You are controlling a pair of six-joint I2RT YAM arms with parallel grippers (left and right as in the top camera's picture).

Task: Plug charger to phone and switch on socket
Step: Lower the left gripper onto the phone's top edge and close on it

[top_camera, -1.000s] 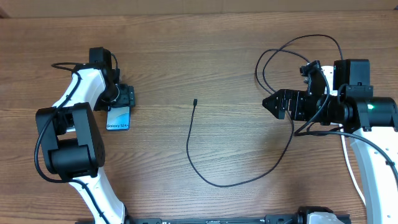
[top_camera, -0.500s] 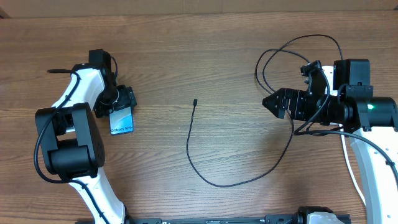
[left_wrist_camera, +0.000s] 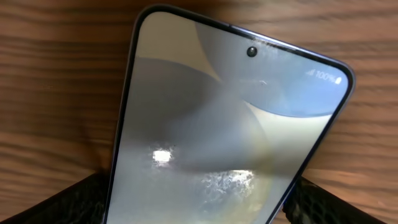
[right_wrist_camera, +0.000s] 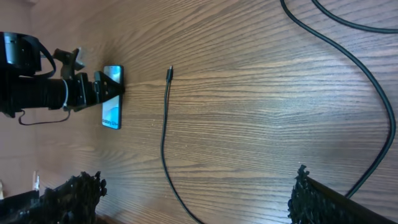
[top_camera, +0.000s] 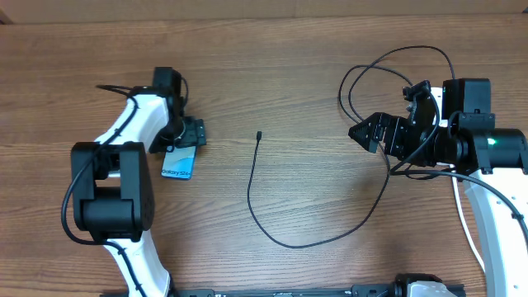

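The phone has been brought closer to the charger tip, together with the left gripper.
It lies flat between the fingers; whether it is pinched cannot be told. The right gripper is spread, empty.

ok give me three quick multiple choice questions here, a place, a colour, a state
1. Where is the cable tip relative to the phone?
a) on its screen
b) on the table, apart from it
c) plugged into it

2. What colour is the cable?
a) white
b) black
c) red

3. How is the right gripper?
a) open and empty
b) shut on the cable
c) shut on the phone

Answers: b, the tip lies on bare wood to the phone's right; b, it is a thin black line throughout; a, it gapes wide with nothing inside.
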